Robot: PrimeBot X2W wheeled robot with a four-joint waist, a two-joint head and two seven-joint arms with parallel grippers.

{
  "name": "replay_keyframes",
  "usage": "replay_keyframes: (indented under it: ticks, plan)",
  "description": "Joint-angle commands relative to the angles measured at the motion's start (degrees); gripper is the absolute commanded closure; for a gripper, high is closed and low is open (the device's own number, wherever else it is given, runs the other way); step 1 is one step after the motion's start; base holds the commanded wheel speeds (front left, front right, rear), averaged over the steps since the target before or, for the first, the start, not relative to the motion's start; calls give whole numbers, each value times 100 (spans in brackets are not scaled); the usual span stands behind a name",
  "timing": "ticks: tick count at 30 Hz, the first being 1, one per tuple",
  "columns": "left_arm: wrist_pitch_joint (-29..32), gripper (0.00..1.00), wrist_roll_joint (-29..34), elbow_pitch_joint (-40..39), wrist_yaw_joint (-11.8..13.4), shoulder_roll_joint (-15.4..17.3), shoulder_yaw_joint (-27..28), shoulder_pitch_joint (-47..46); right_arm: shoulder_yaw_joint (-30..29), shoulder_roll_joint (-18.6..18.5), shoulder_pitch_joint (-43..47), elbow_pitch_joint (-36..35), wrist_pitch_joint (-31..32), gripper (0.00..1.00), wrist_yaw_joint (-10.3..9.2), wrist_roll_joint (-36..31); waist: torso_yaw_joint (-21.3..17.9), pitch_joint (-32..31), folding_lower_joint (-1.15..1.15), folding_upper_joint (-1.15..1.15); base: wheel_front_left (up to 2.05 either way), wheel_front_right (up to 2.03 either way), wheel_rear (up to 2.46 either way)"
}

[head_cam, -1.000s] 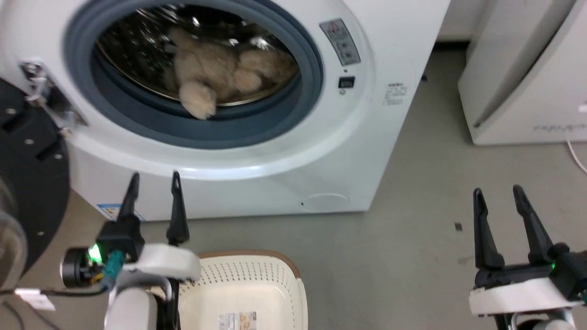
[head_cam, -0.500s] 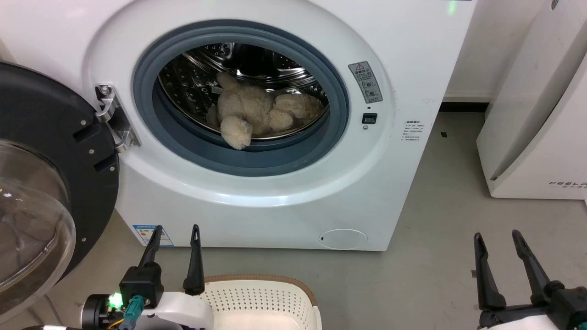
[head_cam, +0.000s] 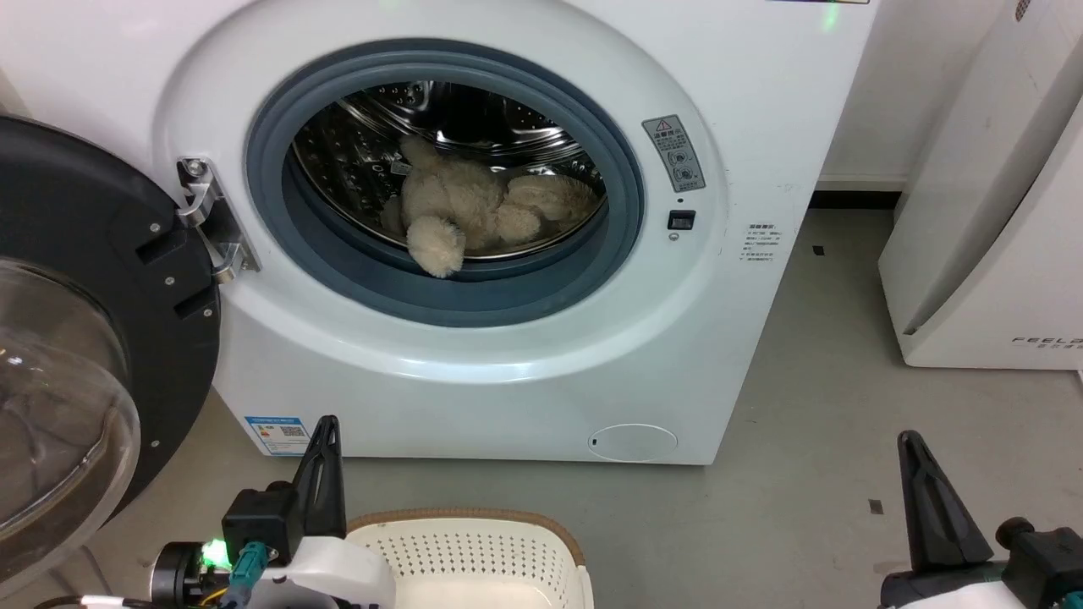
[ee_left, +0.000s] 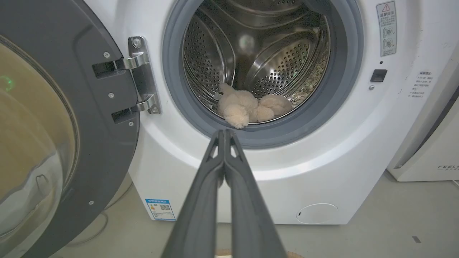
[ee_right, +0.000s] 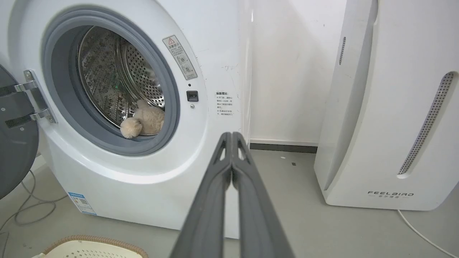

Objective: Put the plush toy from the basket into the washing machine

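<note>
The beige plush toy (head_cam: 474, 211) lies in the steel drum of the white washing machine (head_cam: 525, 355), one limb hanging over the grey gasket; I also see the plush toy (ee_left: 247, 107) in the left wrist view and the plush toy (ee_right: 141, 121) in the right wrist view. The black-rimmed glass door (head_cam: 76, 338) stands swung wide to the left. The cream basket (head_cam: 474, 550) sits on the floor at the bottom edge, nothing showing inside it. My left gripper (head_cam: 326, 431) is shut just left of the basket. My right gripper (head_cam: 912, 444) is shut at the lower right, holding nothing.
A white slanted appliance marked FEELBIRD (head_cam: 998, 211) stands to the right of the washing machine, with a strip of grey floor (head_cam: 812, 440) between them. Cables (ee_right: 25, 211) lie on the floor under the door.
Both grippers have closed: their fingers stood apart in the earlier frames and are pressed together now. The camera tilted up between the earliest frame and the later ones. The plush toy has not moved.
</note>
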Motion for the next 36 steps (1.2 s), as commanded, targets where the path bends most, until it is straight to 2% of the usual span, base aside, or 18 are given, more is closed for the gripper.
replay_keyframes:
  ticks: [1,36]
  plan:
    - [29,100,23,-52,-17,-1,6,25,19,0,-39,1,35,100,0,-34,-3,-1,1,0,0,0,0]
    - [450,100,113,-405,-85,-3,42,117,160,-1,-191,5,459,100,-2,-174,-63,-40,1,0,0,0,0]
